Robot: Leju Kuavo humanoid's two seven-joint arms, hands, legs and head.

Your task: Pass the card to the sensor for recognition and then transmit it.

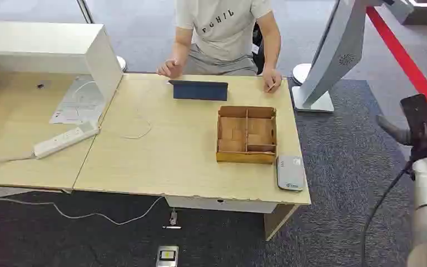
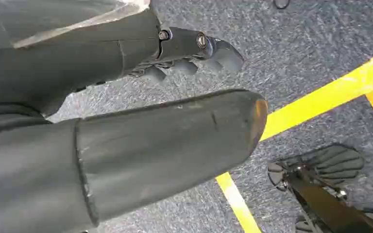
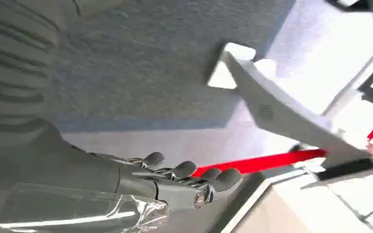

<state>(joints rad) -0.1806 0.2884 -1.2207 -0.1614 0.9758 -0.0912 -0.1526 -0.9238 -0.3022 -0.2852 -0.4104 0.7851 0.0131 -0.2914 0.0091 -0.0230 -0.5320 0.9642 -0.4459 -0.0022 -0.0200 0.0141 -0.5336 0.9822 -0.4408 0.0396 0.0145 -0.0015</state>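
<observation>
A wooden compartment box (image 1: 247,134) stands on the light wood table (image 1: 161,161); I cannot make out a card inside it. Just right of the box, at the table's front corner, lies a grey sensor pad (image 1: 290,172). My right hand (image 1: 417,119) is raised to the right of the table, over the carpet, well clear of the box. In the right wrist view that right hand (image 3: 184,179) has its fingers stretched out and holds nothing. My left hand (image 2: 194,48) hangs above the floor, fingers apart from the thumb, with nothing in it.
A person (image 1: 222,33) sits at the table's far side, both hands on its edge, behind a dark blue folded stand (image 1: 199,90). A power strip (image 1: 65,139) and white cable lie to the left. A white machine base (image 1: 322,72) stands at the far right.
</observation>
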